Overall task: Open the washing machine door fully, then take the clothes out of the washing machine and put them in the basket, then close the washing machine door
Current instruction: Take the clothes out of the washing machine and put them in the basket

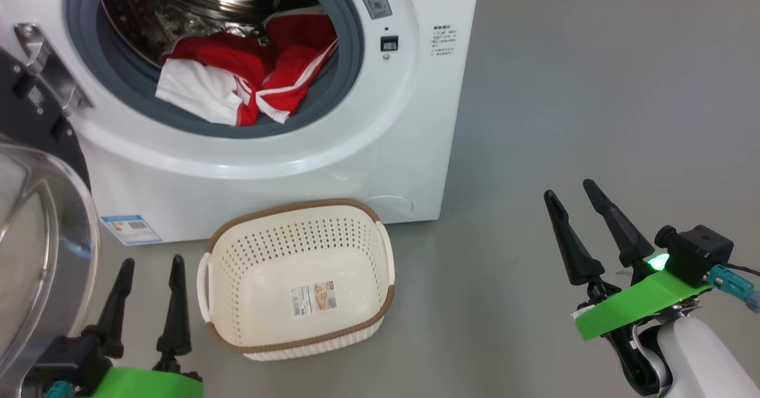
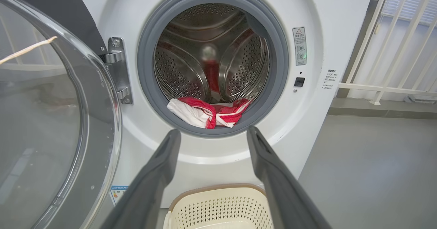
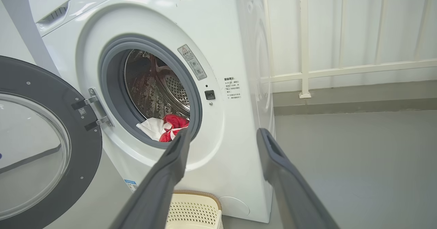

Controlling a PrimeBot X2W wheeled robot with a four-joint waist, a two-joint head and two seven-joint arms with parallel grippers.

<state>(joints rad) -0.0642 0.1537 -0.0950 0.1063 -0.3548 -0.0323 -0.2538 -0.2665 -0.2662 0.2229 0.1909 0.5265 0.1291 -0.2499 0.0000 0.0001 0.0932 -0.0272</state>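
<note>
The white washing machine (image 1: 380, 166) stands with its black round door (image 3: 44, 143) swung wide to the left, its glass bowl (image 1: 41, 255) bulging toward me. Red and white clothes (image 1: 249, 77) lie at the drum's front lip, also seen as clothes (image 2: 208, 111) and clothes (image 3: 164, 128). The cream basket (image 1: 300, 279) sits empty on the floor before the machine. My left gripper (image 1: 151, 261) is open at the lower left beside the basket. My right gripper (image 1: 567, 187) is open at the lower right, well clear of the machine.
Grey floor (image 1: 594, 89) spreads to the right of the machine. A white railing (image 3: 341, 71) and a low ledge run behind it. The open door's hinge (image 1: 47, 65) and glass crowd the left side near my left arm.
</note>
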